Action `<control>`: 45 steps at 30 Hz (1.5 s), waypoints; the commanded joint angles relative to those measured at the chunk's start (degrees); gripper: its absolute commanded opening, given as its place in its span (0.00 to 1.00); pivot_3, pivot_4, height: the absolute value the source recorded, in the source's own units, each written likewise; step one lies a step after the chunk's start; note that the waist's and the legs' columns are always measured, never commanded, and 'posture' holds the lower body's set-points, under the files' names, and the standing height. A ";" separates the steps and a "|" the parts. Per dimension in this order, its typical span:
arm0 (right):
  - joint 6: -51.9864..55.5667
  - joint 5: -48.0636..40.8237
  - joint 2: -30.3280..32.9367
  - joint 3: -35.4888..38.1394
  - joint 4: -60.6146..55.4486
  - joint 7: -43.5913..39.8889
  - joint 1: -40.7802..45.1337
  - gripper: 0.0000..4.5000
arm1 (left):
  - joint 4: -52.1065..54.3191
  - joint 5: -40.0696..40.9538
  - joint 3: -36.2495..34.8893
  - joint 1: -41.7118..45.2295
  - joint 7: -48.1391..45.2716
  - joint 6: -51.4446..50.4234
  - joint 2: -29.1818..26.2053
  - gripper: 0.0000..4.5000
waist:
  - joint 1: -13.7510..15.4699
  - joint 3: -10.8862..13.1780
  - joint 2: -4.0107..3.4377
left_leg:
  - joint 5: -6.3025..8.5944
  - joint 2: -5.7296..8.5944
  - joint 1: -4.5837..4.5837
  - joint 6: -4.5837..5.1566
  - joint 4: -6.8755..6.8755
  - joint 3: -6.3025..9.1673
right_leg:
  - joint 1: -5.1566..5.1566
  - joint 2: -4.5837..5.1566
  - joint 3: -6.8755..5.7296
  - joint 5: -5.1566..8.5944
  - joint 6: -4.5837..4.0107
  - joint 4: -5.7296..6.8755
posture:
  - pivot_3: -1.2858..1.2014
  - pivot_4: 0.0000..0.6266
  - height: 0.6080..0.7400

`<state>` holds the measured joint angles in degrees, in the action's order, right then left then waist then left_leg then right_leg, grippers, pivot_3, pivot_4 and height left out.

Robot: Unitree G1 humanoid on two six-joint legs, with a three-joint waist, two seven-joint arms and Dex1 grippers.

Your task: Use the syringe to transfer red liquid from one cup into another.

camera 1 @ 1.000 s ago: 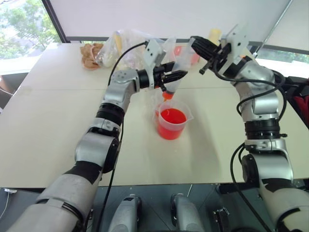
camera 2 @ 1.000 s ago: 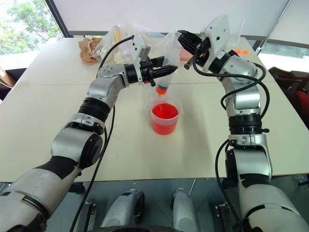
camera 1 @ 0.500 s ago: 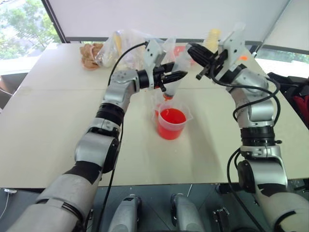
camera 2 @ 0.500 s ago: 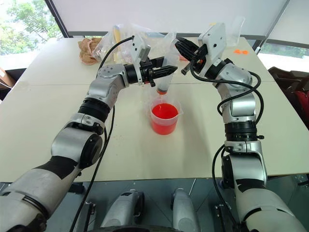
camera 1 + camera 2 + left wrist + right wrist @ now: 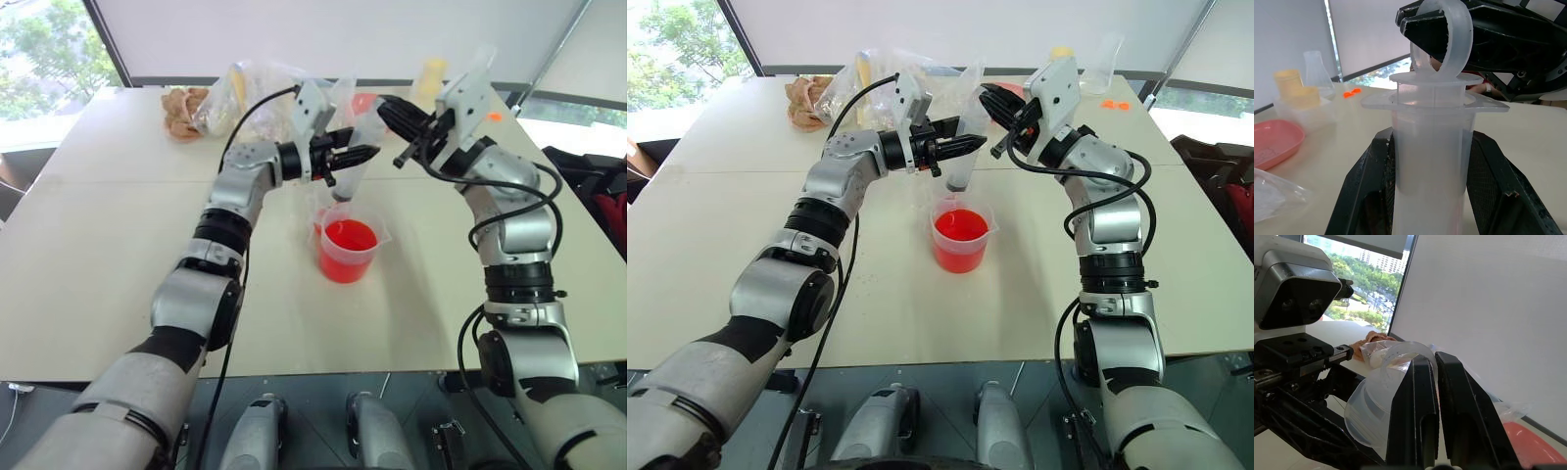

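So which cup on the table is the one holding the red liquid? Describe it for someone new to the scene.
On the pale table, look near the middle, right below the syringe that the left gripper holds upright. The cup is small, translucent and full of red liquid, unlike the shallow pink bowl farther back.

syringe (image 5: pixel 965 147) tip out of left wrist view, barrel cut off below

table (image 5: pixel 118 225): cream | on it: cup (image 5: pixel 348 250) of red liquid (image 5: pixel 350 236), plastic bags (image 5: pixel 240 93), pink bowl (image 5: pixel 1273 142)
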<state>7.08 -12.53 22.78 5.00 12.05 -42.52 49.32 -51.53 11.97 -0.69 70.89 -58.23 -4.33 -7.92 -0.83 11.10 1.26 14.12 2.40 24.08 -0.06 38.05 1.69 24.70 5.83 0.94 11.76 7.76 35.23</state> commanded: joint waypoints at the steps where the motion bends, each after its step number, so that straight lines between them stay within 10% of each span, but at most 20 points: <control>1: 0.49 -1.34 -1.46 -4.03 -1.88 -3.76 -1.20 0.21 | 4.19 3.00 -2.95 3.69 1.59 0.49 0.07 0.31 | -0.01 0.00 0.00 | 0.00 0.00 0.00 0.00 0.00 0.00 | 0.00 0.00 0.00 0.00 0.00 0.00 | 0.52 0.24 0.98; 4: 0.58 -0.98 -0.82 -3.35 -2.15 -3.16 -1.61 0.55 | 4.26 2.94 -2.96 3.31 1.22 0.16 0.25 0.31 | -0.20 0.00 -0.02 | 0.00 -0.02 -0.03 0.00 0.00 0.01 | 0.01 -0.01 0.01 0.00 0.00 0.02 | 0.52 0.24 0.98; 22: 16.56 -15.55 15.07 11.02 -18.90 -2.66 -10.97 0.55 | 6.43 4.22 -5.72 10.78 10.66 -12.59 -4.75 0.31 | -0.18 0.03 -0.05 | 0.01 -0.03 0.00 0.02 -0.01 0.05 | 0.02 0.00 0.01 0.00 0.00 0.01 | 0.52 0.24 0.98; 33: 31.85 -29.61 19.71 3.27 -39.41 -8.99 -16.41 0.55 | 1.30 -0.32 0.55 14.90 16.33 -57.00 -22.44 0.31 | -0.05 0.03 -0.06 | 0.05 -0.10 -0.32 0.08 -0.06 0.08 | -0.20 -0.10 0.05 0.02 0.03 0.10 | 0.52 0.24 0.98; 40: 33.30 -31.54 15.32 -3.12 -42.85 -7.62 -20.49 0.55 | 6.63 5.31 -15.57 7.40 25.92 -85.66 -19.93 0.31 | 0.32 0.12 0.09 | 0.04 -0.16 0.01 0.07 0.04 0.25 | -0.02 -0.08 0.02 0.01 0.03 0.10 | 0.52 0.24 0.98; 45: 33.29 -31.00 11.59 -8.08 -43.16 -6.36 -26.34 0.55 | 16.24 4.19 -20.30 -1.55 36.22 -88.17 -15.13 0.31 | 0.06 0.02 0.06 | 0.04 -0.15 -0.27 0.03 -0.05 0.24 | -0.15 0.00 0.07 0.00 0.03 0.11 | 0.52 0.24 0.98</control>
<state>40.84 -43.47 34.72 -2.22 -29.13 -49.21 23.21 -38.58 15.69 -20.01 70.96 -24.82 -91.97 -23.62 -0.77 11.12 1.33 14.16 2.25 23.77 -0.03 37.97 1.91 24.56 5.83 1.05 11.76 7.79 35.38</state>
